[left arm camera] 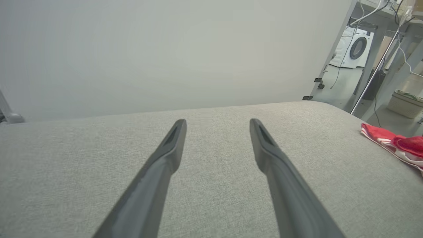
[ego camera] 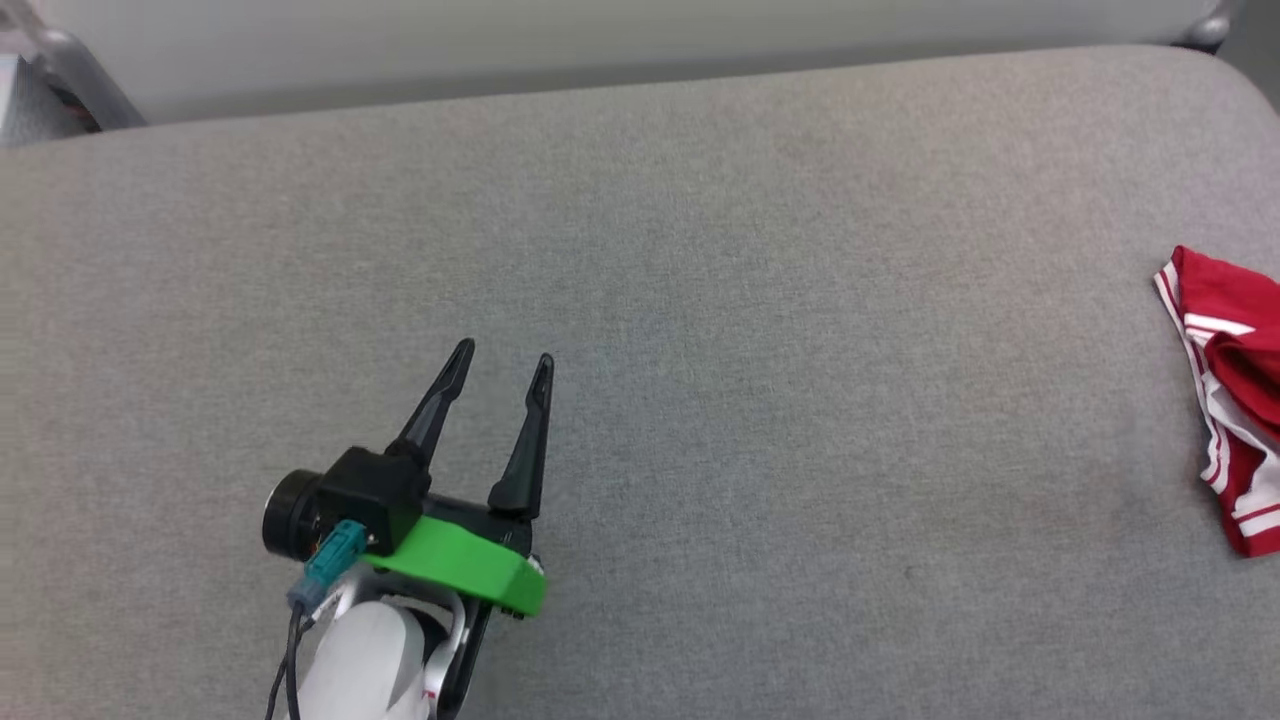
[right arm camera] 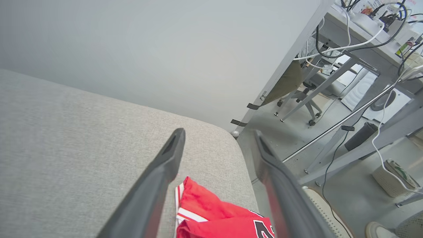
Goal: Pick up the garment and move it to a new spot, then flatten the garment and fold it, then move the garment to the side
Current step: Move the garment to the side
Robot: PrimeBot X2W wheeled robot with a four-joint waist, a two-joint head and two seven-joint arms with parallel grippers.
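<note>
**Garment [ego camera: 1232, 345] crumpled at the right edge, free of any grip**

In the head view the garment lies in a loose heap at the far right of the frame, about mid-height, partly cut off by the picture's edge. Red cloth is folded over itself, with red-and-white striped trim running down its left side. It rests on a wide grey fabric surface [ego camera: 700, 300] that takes up most of the frame.

The left gripper [ego camera: 504, 352] sits in the lower left of the head view, well apart from the garment. Its two dark fingers point toward the top of the frame and are spread, with bare grey fabric between them. Its own wrist view shows the same gap between the fingers, and the garment appears as a small red heap at the right edge of that frame. Behind it, in the upper right corner, stand a white washing machine [left arm camera: 355, 48] and a woven basket [left arm camera: 404, 104].

In the right wrist view the right gripper [right arm camera: 218, 131] has its fingers wide apart. The garment lies at the bottom centre of that frame, seen between and below the two fingers, with part of a black, white-outlined figure visible on the red cloth. Neither finger presses on it. The grey surface's rounded corner sits just above the garment, and a chair [right arm camera: 297, 99] and a cabled desk [right arm camera: 360, 39] occupy the upper right.
</note>
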